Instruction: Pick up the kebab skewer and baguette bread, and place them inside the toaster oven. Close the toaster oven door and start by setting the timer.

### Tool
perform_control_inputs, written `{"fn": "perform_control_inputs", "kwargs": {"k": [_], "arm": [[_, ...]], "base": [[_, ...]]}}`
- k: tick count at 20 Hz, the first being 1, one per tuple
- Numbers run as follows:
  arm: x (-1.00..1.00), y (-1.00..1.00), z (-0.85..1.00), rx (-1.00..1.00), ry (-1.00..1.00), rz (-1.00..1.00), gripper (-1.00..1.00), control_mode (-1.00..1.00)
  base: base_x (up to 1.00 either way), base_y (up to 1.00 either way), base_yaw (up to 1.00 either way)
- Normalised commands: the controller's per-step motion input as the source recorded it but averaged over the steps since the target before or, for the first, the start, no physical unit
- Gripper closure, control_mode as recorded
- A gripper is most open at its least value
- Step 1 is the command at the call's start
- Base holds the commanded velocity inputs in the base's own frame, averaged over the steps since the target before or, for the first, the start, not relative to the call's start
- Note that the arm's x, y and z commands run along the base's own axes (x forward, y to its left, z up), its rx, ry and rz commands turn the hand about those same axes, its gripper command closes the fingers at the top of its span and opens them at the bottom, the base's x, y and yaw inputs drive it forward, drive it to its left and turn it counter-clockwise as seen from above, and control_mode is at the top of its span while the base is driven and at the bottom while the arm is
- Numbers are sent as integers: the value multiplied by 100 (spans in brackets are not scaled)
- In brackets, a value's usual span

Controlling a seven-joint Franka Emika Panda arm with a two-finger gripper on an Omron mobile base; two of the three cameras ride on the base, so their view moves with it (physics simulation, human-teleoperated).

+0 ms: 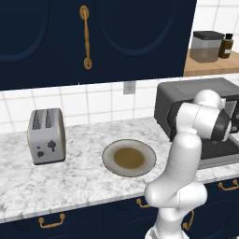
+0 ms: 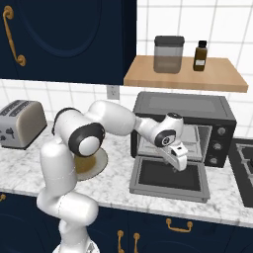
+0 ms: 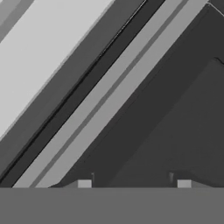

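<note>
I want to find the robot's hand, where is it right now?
In the right base view its gripper hangs just above the toaster oven door, which lies folded down flat in front of the toaster oven.

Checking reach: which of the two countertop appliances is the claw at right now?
The toaster oven, the dark grey box with its door folded down flat. The claw hangs just above that door. The silver two-slot toaster stands at the counter's other end, beyond the plate.

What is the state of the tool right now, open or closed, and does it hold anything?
Tool: open and holding nothing, fingertips set wide apart, above the lowered toaster oven door.
</note>
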Motion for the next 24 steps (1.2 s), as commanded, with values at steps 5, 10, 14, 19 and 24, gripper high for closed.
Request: {"fn": "perform_control_inputs", "kwargs": {"k": [5,10,14,19,24], "arm": [[51,24,0,1,-7,-18,-100,-100],[13,17,11,5,-8,-14,-100,-100],[-67,9,9,5,-11,-5,-100,-100],[-91,32,20,1,1,14,-100,-100],[-75,32,16,-1,12,44,-100,-100]], "base": [[0,0,0],[0,0,0],[0,0,0],[0,0,0],[0,0,0]]}}
